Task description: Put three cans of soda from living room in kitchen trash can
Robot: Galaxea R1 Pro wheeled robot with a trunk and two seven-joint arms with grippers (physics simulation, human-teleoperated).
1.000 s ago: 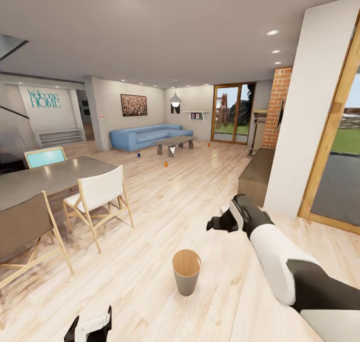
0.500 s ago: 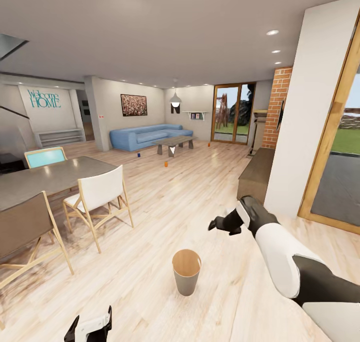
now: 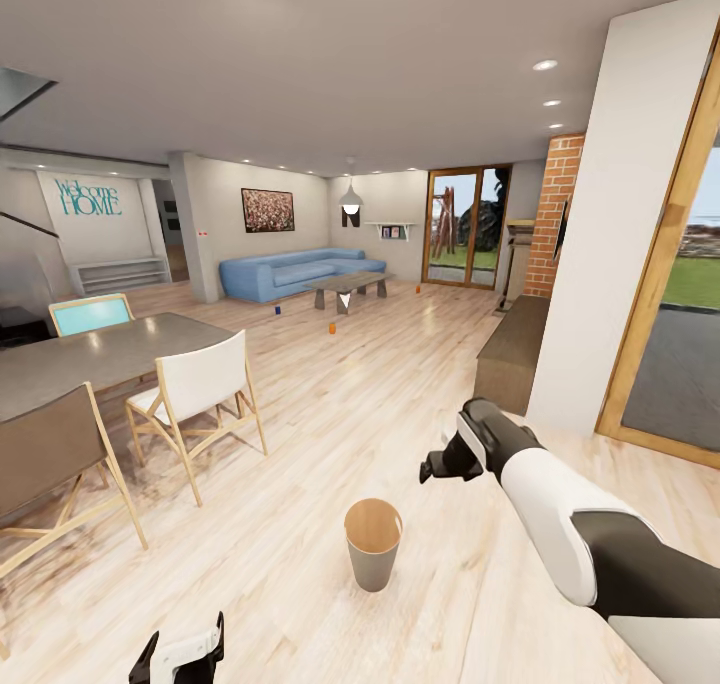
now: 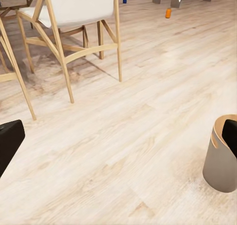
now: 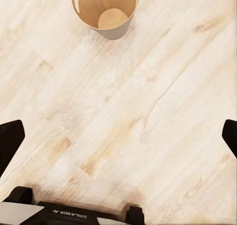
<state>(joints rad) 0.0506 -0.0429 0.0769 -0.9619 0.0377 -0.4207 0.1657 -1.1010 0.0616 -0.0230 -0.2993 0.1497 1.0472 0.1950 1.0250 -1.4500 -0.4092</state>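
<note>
The tash can (image 3: pixel 372 542), a tapered bin with a tan inside, stands on the plank floor just ahead of me, and its inside (image 5: pixel 104 10) holds nothing. My right gripper (image 3: pixel 440 462) hovers open above the floor to the bin's right, its dark fingertips (image 5: pixel 10 141) spread wide. My left gripper (image 3: pixel 180 656) is low at the near left, also open, with the bin (image 4: pixel 221 162) beside one fingertip (image 4: pixel 230 136). Far off in the living room an orange can (image 3: pixel 332 328), a dark blue can (image 3: pixel 278 310) and another orange can (image 3: pixel 418 288) stand on the floor.
A grey dining table (image 3: pixel 90 359) with white and tan chairs (image 3: pixel 200 384) fills the left. A blue sofa (image 3: pixel 300 272) and low table (image 3: pixel 348 286) sit at the far end. A white pillar (image 3: pixel 620 224), a low bench (image 3: pixel 512 349) and a glass door bound the right.
My right gripper has dipped slightly and drifted a little to the right and back, staying open. The bin, cans and left gripper have not moved.
</note>
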